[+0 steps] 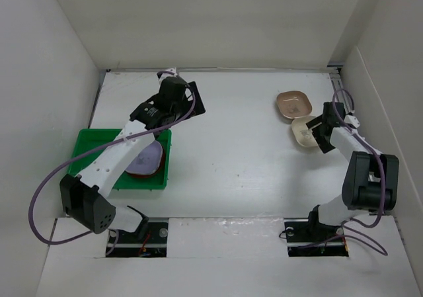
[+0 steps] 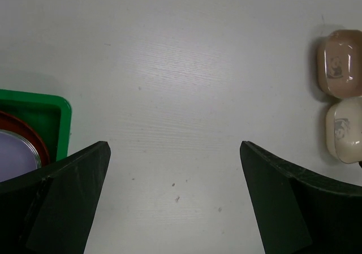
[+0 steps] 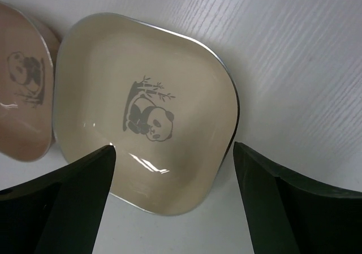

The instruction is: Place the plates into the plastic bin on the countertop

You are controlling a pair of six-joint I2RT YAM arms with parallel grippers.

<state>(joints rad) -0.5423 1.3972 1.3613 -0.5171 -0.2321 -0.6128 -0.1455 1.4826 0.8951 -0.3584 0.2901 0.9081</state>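
Our right gripper point(image 3: 174, 149) hangs over the cream plate point(image 3: 147, 124), its fingers point(image 3: 79, 186) spread wide and holding nothing. We should come down so one finger slips outside the rim and the other inside, pinching the edge and not the glossy middle. The pinkish-tan plate point(image 1: 294, 104) lies just beside it on the far side, so we close on the free edge to avoid nudging it. Our left gripper point(image 2: 174, 146) hovers empty, fingers apart, over the bare surface point(image 2: 181, 67) beyond the green bin point(image 1: 86, 138). That arm crosses above the bin, where a lavender plate point(image 1: 151, 157) sits on a reddish-brown plate point(image 2: 27, 128), and it may block our drop
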